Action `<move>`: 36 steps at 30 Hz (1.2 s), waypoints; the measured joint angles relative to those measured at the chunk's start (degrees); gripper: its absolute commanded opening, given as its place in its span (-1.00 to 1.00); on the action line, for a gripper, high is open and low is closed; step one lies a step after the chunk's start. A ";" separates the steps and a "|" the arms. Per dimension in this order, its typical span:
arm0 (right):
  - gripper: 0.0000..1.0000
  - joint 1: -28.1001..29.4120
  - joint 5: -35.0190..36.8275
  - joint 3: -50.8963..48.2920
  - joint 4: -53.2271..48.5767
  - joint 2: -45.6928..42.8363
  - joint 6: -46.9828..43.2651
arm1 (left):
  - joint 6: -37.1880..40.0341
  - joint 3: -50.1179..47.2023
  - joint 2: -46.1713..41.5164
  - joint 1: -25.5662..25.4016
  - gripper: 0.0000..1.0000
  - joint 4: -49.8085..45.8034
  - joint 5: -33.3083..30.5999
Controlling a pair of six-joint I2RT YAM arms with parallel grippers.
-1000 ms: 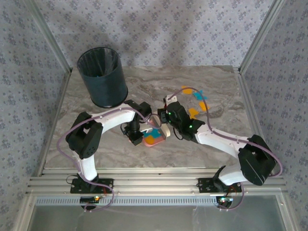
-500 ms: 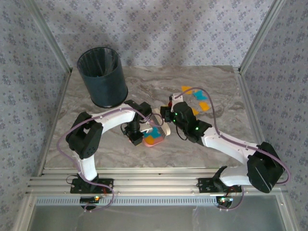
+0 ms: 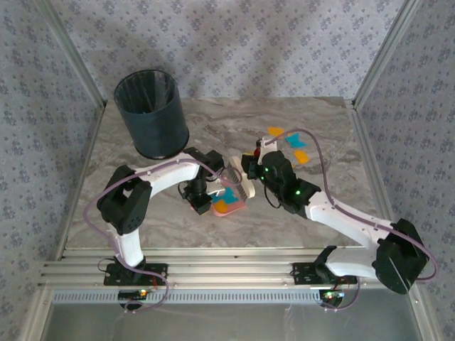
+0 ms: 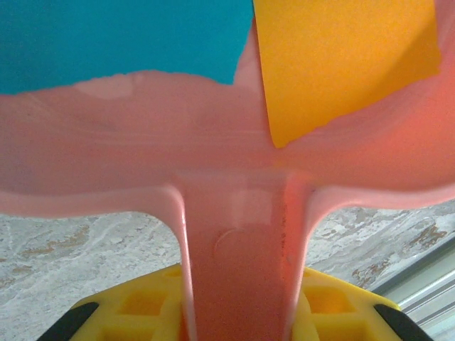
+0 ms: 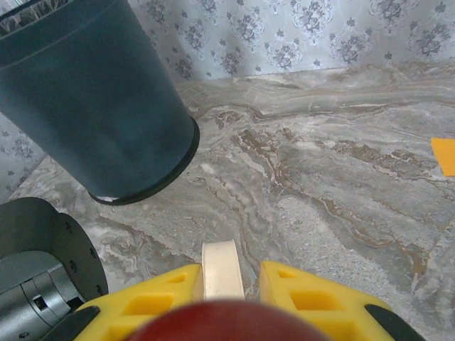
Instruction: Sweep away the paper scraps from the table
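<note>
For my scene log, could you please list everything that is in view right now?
dark blue-grey round bin: one, far-left part of the table
grey-beige marbled stone table: one, under everything
pink plastic dustpan: one, mid-table, handle in the left gripper
paper scraps in the dustpan: one orange and one teal visible
loose paper scraps: a few, orange and teal, on the table right of centre
cream hand brush: one, beside the dustpan
left gripper: yellow fingers, shut on the dustpan handle
right gripper: yellow fingers, shut on the brush handle
</note>
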 measured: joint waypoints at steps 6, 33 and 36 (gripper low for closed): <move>-1.00 -2.23 0.52 -2.71 -1.40 -3.58 0.42 | 0.00 0.00 -1.25 0.39 -1.00 0.24 0.24; -1.00 -10.84 0.61 -8.94 -8.02 -12.83 1.75 | -0.66 -0.31 -12.63 3.67 -1.00 6.34 2.78; -1.00 -11.02 0.00 -8.94 -8.04 -12.83 1.73 | -0.90 -0.28 -12.66 4.50 -1.00 6.36 4.00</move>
